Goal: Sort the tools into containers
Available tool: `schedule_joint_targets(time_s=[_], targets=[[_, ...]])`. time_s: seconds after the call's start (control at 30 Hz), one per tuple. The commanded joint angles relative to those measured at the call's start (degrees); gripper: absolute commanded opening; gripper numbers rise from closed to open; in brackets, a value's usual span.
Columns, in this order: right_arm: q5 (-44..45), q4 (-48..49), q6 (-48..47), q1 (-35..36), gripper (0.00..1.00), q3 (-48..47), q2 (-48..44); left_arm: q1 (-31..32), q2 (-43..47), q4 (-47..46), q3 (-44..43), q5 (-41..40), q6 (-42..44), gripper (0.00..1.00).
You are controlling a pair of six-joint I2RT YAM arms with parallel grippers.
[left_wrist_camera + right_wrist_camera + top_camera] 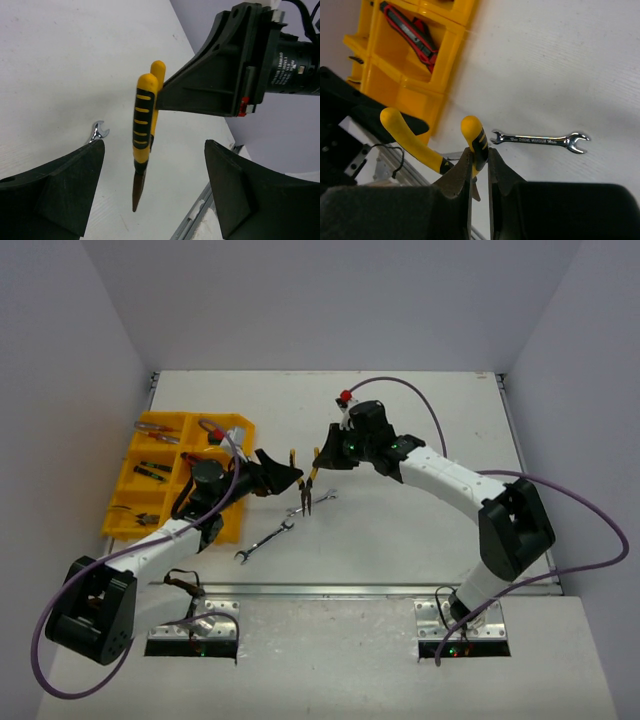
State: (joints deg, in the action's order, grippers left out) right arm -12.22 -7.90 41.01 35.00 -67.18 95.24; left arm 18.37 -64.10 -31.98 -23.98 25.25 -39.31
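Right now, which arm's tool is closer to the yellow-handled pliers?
Right. The right tool is clamped on one handle of the pliers, holding them tip-down; the left tool is open just beside them, not touching.

I work over a white table (420, 530), matte and faintly speckled. Pale grey walls rise around it: a back wall (330, 300) beyond its far edge, a left wall (60, 390) and a right wall (590, 390) along its sides. A metal rail (380, 589) lines its near edge. The light is even and the shadows are soft.
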Motion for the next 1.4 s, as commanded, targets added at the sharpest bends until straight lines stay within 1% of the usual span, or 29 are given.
schedule_joint_targets(time_s=[0.0, 0.03, 0.1, 0.17, 0.2, 0.27, 0.3, 0.33, 0.37, 0.4, 0.47, 0.5, 0.53, 0.6, 0.63, 0.67, 0.73, 0.77, 0.8, 0.83, 0.87, 0.9, 0.97, 1.03, 1.1, 1.13, 1.2, 1.27, 1.37], targets=[[-7.29, 4.23, 0.77, 0.50, 0.00, -1.29, -6.45, 0.50, -1.34, -7.55, -2.27, 0.62, 2.55, 0.70], [-8.35, 4.30, 0.69, 0.59, 0.00, -1.29, -6.82, 0.53, -1.91, -7.92, -2.70, 0.90, 2.39, 0.62], [-9.47, 4.17, 0.11, 0.88, 0.00, -1.20, -7.52, 0.53, -2.80, -7.92, -3.77, 1.38, 2.39, 0.41], [-10.42, 3.84, -0.30, 1.01, 0.00, -1.14, -8.14, 0.53, -2.94, -8.32, -4.52, 1.92, 2.33, 0.30], [-10.87, 3.77, -0.50, 1.08, 0.00, -1.11, -8.32, 0.53, -2.91, -8.59, -4.81, 2.28, 2.31, 0.28], [-11.72, 3.34, -0.80, 1.25, 0.00, -1.24, -8.49, 0.57, -2.66, -9.82, -5.15, 3.63, 2.09, 0.28], [-12.11, 3.30, -0.87, 1.33, 0.00, -1.23, -8.49, 0.62, -2.44, -10.56, -5.28, 4.37, 1.99, 0.23], [-12.66, 3.43, -0.92, 1.39, 0.00, -1.11, -8.49, 0.63, -2.08, -11.35, -5.47, 5.17, 1.86, 0.13], [-12.83, 3.69, -0.76, 1.39, 0.00, -1.03, -8.41, 0.80, -1.90, -11.62, -5.64, 5.53, 1.79, 0.05], [-12.89, 3.93, -0.76, 1.39, 0.00, -1.03, -8.47, 0.92, -1.65, -11.74, -5.76, 5.89, 1.91, 0.01], [-12.53, 4.13, -0.80, 1.39, 0.00, -1.10, -8.41, 1.09, -1.19, -12.96, -5.65, 6.63, 1.79, 0.00], [-11.96, 3.84, -0.82, 1.36, 0.03, -1.30, -8.32, 1.14, -0.82, -12.28, -5.57, 5.79, 1.74, 0.00], [-10.11, 2.98, -0.71, 1.22, 0.18, -1.57, -8.44, 1.14, -0.29, -8.94, -5.94, 3.28, 2.08, 0.00], [-6.30, 0.59, -0.36, 0.59, 0.68, -1.63, -9.41, 1.14, 1.25, 1.58, -8.18, -2.79, 3.61, 0.00], [-4.27, 0.19, 0.02, -0.22, 0.89, -0.82, -10.55, 1.08, 2.01, 7.71, -9.76, -10.94, 4.32, 0.00], [-2.77, 0.03, 0.31, -1.44, 0.99, 0.29, -12.08, 0.99, 2.86, 12.55, -11.75, -16.64, 4.81, 0.00], [-1.80, 0.06, 0.74, -3.99, 0.99, 2.44, -14.72, -0.08, 4.20, 23.48, -15.41, -28.08, 4.51, 0.00], [-1.48, -0.14, 0.64, -5.27, 0.99, 3.44, -15.55, -1.00, 4.73, 26.41, -17.20, -30.26, 3.92, 0.00], [-0.78, -0.63, 0.30, -6.91, 0.99, 4.71, -18.56, -4.35, 5.22, 36.86, -19.75, -37.99, 1.81, 0.00], [-0.42, -0.81, 0.27, -7.89, 0.99, 5.45, -18.74, -4.66, 5.48, 37.42, -21.38, -38.39, 1.73, 0.00], [-0.01, -1.09, -0.42, -9.20, 0.99, 6.75, -21.60, -10.18, 5.55, 46.35, -23.70, -44.72, 0.64, 0.00], [0.02, -1.08, -0.58, -9.98, 0.99, 7.66, -22.28, -11.49, 5.36, 48.48, -25.54, -46.23, 0.38, 0.00], [-0.17, -1.15, -2.33, -10.85, 0.99, 8.77, -24.68, -20.07, 4.14, 57.79, -30.67, -52.69, 0.50, 0.00], [0.09, -1.82, -4.01, -11.32, 0.99, 9.82, -26.07, -29.82, 4.09, 61.46, -33.02, -54.31, 3.08, 0.00], [0.31, -1.85, -4.70, -11.72, 0.99, 10.76, -26.68, -37.40, 4.60, 64.26, -34.33, -58.10, 3.65, 0.00], [0.35, -1.80, -4.74, -12.01, 0.99, 11.19, -26.93, -39.44, 4.95, 65.23, -34.49, -60.40, 3.61, 0.00], [-0.34, -1.81, -4.62, -12.46, 0.99, 11.54, -27.08, -41.48, 5.85, 66.32, -33.59, -65.37, 2.71, 0.00], [-1.71, -1.82, -4.95, -12.83, 0.99, 11.61, -27.23, -42.17, 6.02, 66.18, -31.82, -67.79, 1.77, 0.00], [-3.09, -1.77, -4.98, -13.71, 0.99, 12.10, -28.22, -43.02, 1.30, 66.04, -30.47, -70.20, 0.87, 0.00]])
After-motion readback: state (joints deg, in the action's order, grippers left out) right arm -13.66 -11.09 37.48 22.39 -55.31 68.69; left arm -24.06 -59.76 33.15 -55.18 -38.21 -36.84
